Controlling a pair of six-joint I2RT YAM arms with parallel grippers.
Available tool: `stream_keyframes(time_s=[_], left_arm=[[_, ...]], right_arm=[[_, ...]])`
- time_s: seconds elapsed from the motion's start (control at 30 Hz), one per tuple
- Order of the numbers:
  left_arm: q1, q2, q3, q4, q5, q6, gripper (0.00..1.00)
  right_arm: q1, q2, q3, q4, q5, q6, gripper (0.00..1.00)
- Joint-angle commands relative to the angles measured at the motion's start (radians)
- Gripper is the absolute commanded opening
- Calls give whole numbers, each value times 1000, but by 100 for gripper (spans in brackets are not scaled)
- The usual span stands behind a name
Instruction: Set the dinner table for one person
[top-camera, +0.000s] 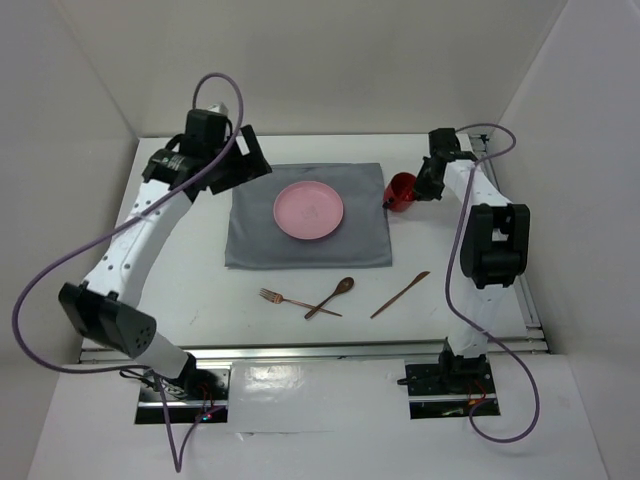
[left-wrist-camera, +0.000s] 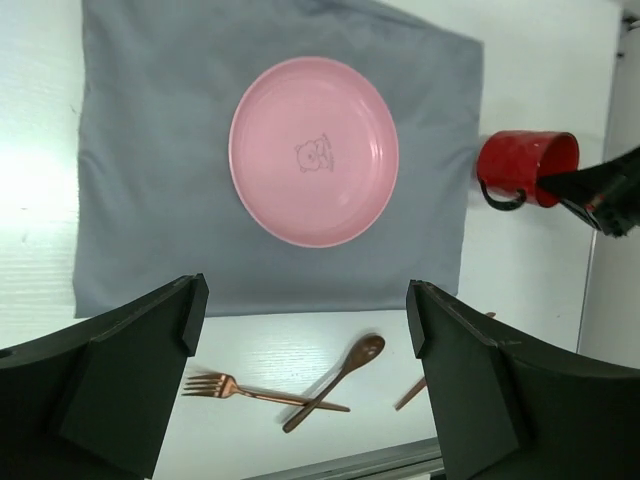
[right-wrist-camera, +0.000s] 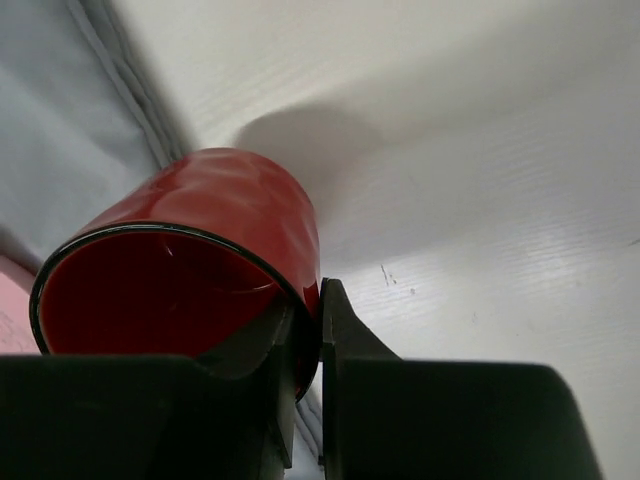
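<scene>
A pink plate (top-camera: 309, 211) lies in the middle of a grey cloth (top-camera: 250, 235) on the white dinner table (top-camera: 200, 290). My right gripper (top-camera: 418, 188) is shut on the rim of a red mug (top-camera: 400, 192), one finger inside and one outside, just right of the cloth; the mug (right-wrist-camera: 200, 250) fills much of the left half of the right wrist view. My left gripper (top-camera: 245, 160) is open and empty, above the cloth's far left corner. A copper fork (top-camera: 280, 298) and a wooden spoon (top-camera: 332, 296) lie crossed in front of the cloth, with a copper knife (top-camera: 400, 294) to their right.
Metal rails run along the table's near edge (top-camera: 320, 350) and right edge (top-camera: 525, 300). White walls enclose the table at the back and both sides. The left wrist view shows the plate (left-wrist-camera: 313, 150), the mug (left-wrist-camera: 525, 167), the fork (left-wrist-camera: 215, 385) and the spoon (left-wrist-camera: 345, 370).
</scene>
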Motion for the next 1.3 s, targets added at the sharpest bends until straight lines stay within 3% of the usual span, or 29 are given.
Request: stream_keyframes(time_s=[0.0,0.2,0.4,0.8,0.83,0.87,0.97,1.0,1.13,1.27], left_arm=[[18,-75,-8,-80,-11,71,100],[36,-192,-159,-80,-22,82,100],[36,-284,-285,-102,1,82,100],[5,-443,-514,-180,-6,60,97],[5,-443,-534,-180,-6,51,97],[-5,-454,-534,-180,-6,51,97],[-15,-463,-546,-189,-6,51,98],[-15,-463,-546,-189,-6,51,98],[-25,-454,-536,-198,-15,51,98],[-70,-433,-526,-198,-25,51,98]], right_arm=[[66,-31,146,19,119,-11,0],[213,150,495,-103,266,-35,0],[231,389,805,-204,237,-26,0],[231,468,798,-180,214,3,0],[231,468,798,-180,214,3,4],[241,478,798,-180,214,3,18],[241,479,798,-180,193,3,41],[241,468,807,-180,192,3,55],[241,419,827,-180,157,3,78],[241,295,794,-191,166,14,83]])
